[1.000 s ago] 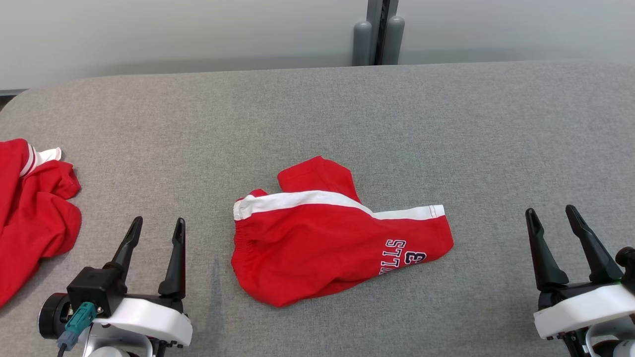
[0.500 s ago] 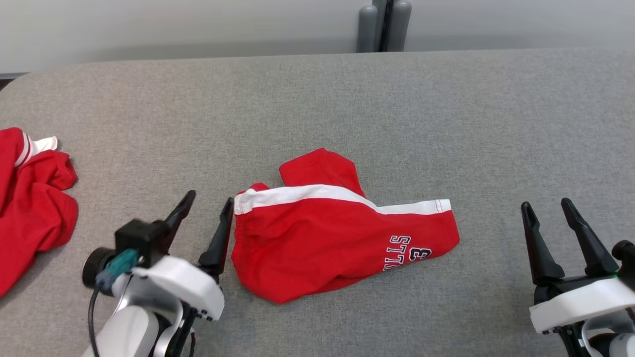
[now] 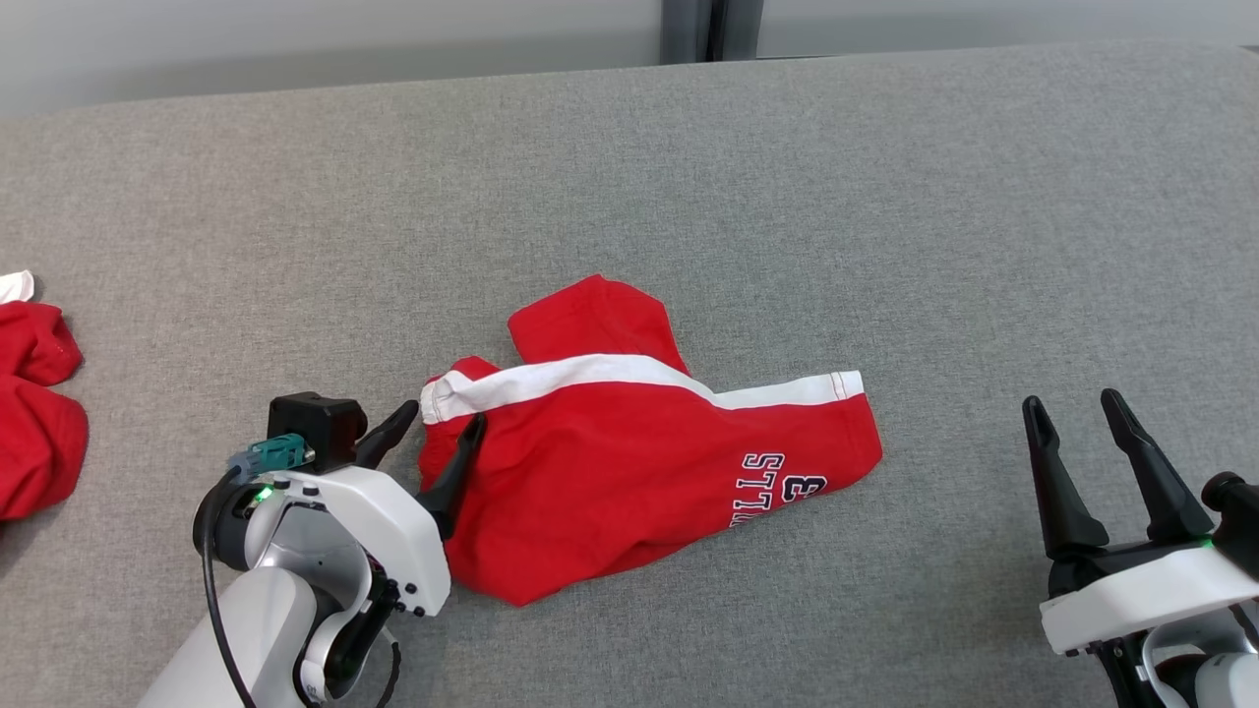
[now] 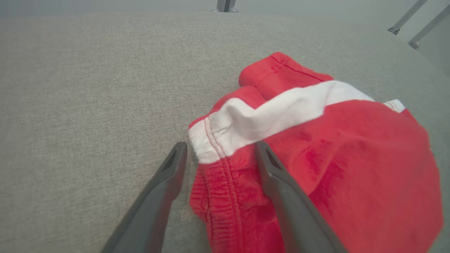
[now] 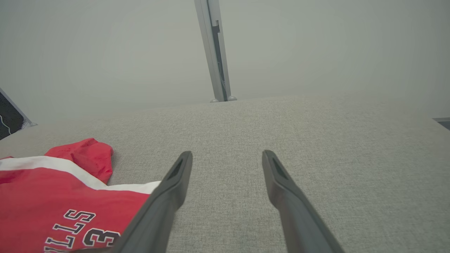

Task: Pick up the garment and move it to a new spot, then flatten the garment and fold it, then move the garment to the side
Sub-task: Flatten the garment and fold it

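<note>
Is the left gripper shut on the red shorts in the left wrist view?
No, the left gripper is open, its fingers apart on either side of the waistband corner of the red shorts.

The second red garment (image 3: 34, 413) at the left is cut by the head view's left edge, so its kind cannot be told. On the red shorts (image 3: 629, 472) the navy-outlined lettering (image 3: 782, 487) runs out of sight over the cloth's near edge (a 3 and a few letters show), and the right wrist view's bottom edge cuts it too. The far leg (image 3: 590, 320) lies mostly beneath the upper layer. One finger (image 3: 454, 469) of the left gripper (image 3: 445, 413) covers a bit of the waistband. The wrist behind the right gripper (image 3: 1070, 399) is cut by the near right corner. A dark object (image 5: 8, 119) at the right wrist view's left edge is too cut off to name.
</note>
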